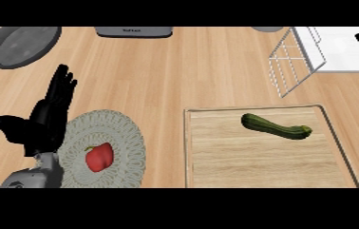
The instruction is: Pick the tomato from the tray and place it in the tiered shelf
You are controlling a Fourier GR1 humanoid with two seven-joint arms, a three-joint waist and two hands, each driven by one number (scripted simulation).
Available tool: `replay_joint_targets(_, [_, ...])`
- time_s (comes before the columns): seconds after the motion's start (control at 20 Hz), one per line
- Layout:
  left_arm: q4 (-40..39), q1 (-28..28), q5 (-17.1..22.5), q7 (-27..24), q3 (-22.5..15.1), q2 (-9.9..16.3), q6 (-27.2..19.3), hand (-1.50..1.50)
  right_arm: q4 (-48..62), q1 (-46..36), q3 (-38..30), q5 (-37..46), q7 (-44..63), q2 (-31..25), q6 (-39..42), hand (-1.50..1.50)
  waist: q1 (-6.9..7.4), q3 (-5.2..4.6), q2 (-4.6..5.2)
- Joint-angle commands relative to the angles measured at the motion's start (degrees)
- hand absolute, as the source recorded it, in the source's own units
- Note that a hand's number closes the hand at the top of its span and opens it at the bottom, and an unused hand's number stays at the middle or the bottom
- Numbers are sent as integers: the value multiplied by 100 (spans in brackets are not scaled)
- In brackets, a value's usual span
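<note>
Resting with fingers straight and holding nothing, the left hand [48, 114] stands just left of the round grey plate [126, 128] that carries a red pepper [99, 157], while right of that plate lies the wooden tray [259, 161] bearing a green zucchini [275, 126], with the white wire tiered shelf [298, 62] beyond the tray.

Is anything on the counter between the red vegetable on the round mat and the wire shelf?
Yes: the wooden tray holding a zucchini lies between the red vegetable and the wire shelf.
</note>
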State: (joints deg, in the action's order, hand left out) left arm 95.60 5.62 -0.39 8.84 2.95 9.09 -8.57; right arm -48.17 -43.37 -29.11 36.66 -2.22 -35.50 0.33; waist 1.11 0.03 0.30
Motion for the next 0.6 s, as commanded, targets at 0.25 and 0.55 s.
replay_joint_targets(0.25, [68, -148, -39, -125, -34, -44, 90, 0, 2015, -820, -337, -363, -586, -319, -261, -150, 54, 4, 20])
replay_joint_targets(0.55, [204, -158, -241, -25, -225, -216, -65, 0, 2670, -1187, -401, -505, -969, -616, -65, -150, 75, 6, 28])
